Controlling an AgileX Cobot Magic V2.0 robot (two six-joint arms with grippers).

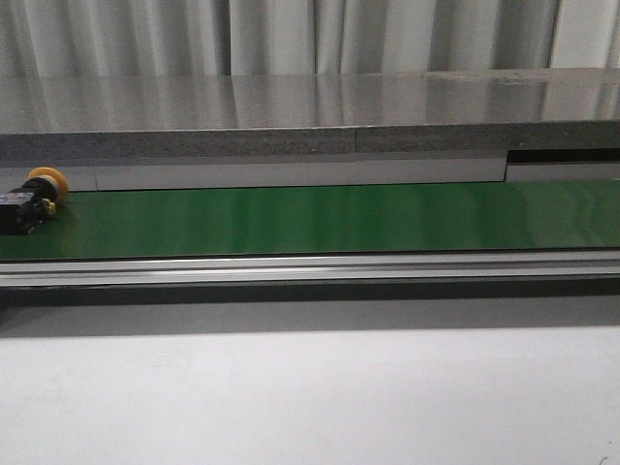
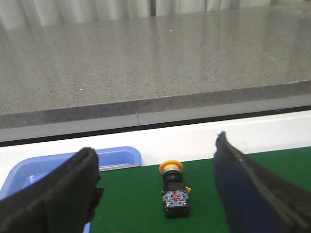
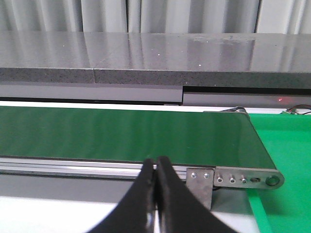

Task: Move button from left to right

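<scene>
Left wrist view, nearest first: left gripper [image 2: 155,194] has its jaws spread wide, nothing between them. The two dark fingers [image 2: 58,194] frame the button [image 2: 175,191] but sit well clear of it. My read is that's a pre-grasp stance, wide enough to come down around the body without clipping the cap.

Button lies tipped on the green belt [image 2: 131,204], dark boxy body toward the camera, orange-yellow cap pointing away toward the belt's far edge. It's narrower than the belt, so there's room either side for the fingers. Blue tray [image 2: 116,156] sits just beside the belt end, past the left finger; contents not readable.

Front view agrees: button [image 1: 34,199] is at the extreme left end of the belt [image 1: 339,218], partly cut by the frame edge. Neither arm shows there. Rest of the belt run to the right carries nothing visible. Beyond it, a grey stone-look ledge [image 1: 291,111], then curtains.

Right wrist view: right gripper [image 3: 156,194] is clenched, fingertips pressed together, holding nothing. It's parked short of the belt's near rail [image 3: 73,165], near the right end roller bracket [image 3: 243,178]. Probably just waiting out of the way.

Task judgement: transfer not started; button is on the left, ungripped.
</scene>
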